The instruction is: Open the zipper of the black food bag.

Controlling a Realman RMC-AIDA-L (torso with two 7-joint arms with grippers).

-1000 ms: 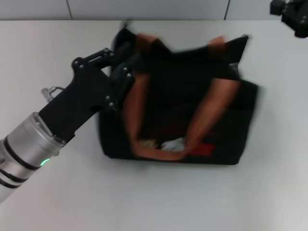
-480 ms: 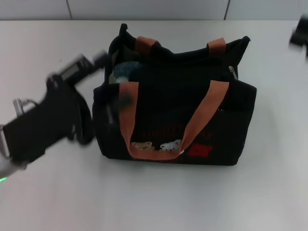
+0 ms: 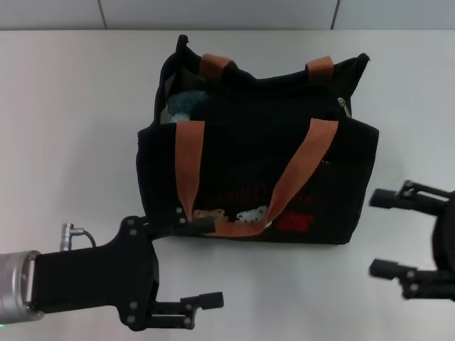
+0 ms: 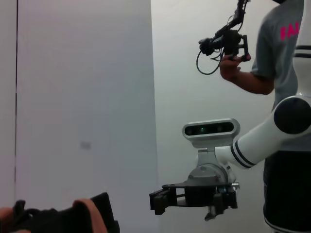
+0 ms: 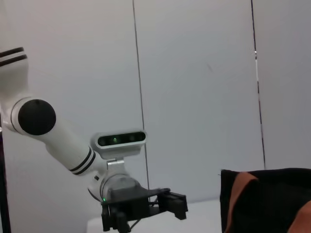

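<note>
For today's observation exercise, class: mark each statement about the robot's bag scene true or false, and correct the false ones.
1. The black bag stands upright on the white table. True.
2. The left gripper is shut on an orange handle. False: it is open, in front of the bag and beside its left corner, holding nothing.
3. The right gripper is open, to the right of the bag. True.
4. The bag's top is closed all along. False: it gapes at its left end, showing something teal inside.

A white table [image 3: 64,121] meets a pale panelled wall [image 5: 194,87]; a person [image 4: 277,73] holds a camera rig [image 4: 226,41].
</note>
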